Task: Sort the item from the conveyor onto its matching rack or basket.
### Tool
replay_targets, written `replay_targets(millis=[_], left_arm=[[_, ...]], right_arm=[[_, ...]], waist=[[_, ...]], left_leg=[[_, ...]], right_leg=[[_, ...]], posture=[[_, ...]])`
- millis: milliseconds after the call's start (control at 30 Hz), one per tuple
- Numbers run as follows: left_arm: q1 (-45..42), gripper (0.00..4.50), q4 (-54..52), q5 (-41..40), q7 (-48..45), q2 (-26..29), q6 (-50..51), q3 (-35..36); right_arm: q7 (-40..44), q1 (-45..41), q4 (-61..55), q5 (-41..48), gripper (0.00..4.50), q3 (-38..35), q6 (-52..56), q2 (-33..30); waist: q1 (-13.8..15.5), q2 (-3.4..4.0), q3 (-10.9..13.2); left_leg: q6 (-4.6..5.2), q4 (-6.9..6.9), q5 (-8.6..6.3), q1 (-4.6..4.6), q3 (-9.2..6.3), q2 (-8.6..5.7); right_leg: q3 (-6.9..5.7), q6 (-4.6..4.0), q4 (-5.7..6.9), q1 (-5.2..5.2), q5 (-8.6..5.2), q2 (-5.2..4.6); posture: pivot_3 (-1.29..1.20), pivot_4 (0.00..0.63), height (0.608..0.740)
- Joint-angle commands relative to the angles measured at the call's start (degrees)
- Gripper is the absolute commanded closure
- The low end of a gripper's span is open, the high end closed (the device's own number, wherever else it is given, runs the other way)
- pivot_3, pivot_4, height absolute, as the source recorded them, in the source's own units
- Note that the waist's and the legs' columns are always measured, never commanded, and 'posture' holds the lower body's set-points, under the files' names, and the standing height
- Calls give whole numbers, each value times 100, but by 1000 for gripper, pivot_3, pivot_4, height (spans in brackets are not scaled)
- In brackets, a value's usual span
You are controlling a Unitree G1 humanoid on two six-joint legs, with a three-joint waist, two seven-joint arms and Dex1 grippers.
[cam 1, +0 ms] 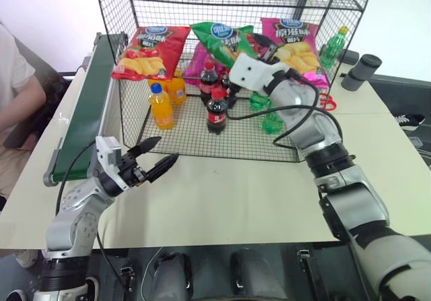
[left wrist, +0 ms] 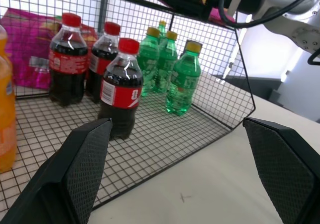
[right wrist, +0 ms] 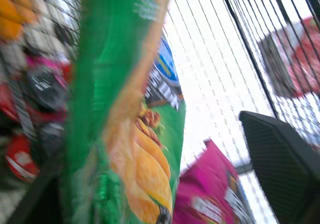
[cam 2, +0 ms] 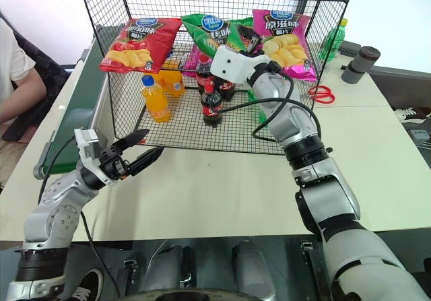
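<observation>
The green chip bag [cam 1: 219,40] sits in the upper row of bags inside the black wire rack [cam 1: 202,149], between a red bag [cam 1: 149,50] and a pink bag [cam 1: 296,42]. My right gripper [cam 1: 260,47] reaches into the rack just right of the green bag. In the right wrist view the bag [right wrist: 125,134] lies between the spread fingers [right wrist: 280,169], with a gap beside it, so the gripper is open. My left gripper [cam 1: 153,157] hangs open and empty over the table in front of the rack. The dark green conveyor [cam 1: 84,119] runs along the left with nothing on it.
On the rack floor stand orange drink bottles [cam 1: 161,106], cola bottles [cam 1: 217,111] and green bottles [left wrist: 182,78]. A person's arm [cam 1: 17,92] rests at the far left. Red scissors [cam 1: 328,101] and dark cylinders [cam 1: 361,72] lie right of the rack.
</observation>
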Motion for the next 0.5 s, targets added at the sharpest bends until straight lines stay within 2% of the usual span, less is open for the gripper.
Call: replay_targets(millis=[33, 300, 500], left_arm=[[70, 0, -255, 20, -30, 20, -126, -14], [126, 0, -311, 129, -47, 77, -195, -75], [113, 0, -336, 149, 18, 58, -225, -55]], right_arm=[[82, -60, -504, 198, 487, -73, -180, 45], [310, -38, -447, 821, 487, -139, -511, 424], [442, 196, -826, 995, 487, -103, -699, 451]], waist=[[15, 0, 0], [24, 0, 0], [31, 0, 0]], left_leg=[[0, 0, 0, 0, 0, 0], [1, 0, -1, -1, 0, -1], [1, 0, -1, -2, 0, -1]], right_leg=[[0, 0, -1, 0, 0, -1], [-1, 0, 0, -1, 0, -3], [-1, 0, -1, -1, 0, -5]], posture=[[0, 150, 740], [0, 150, 740], [0, 150, 740]])
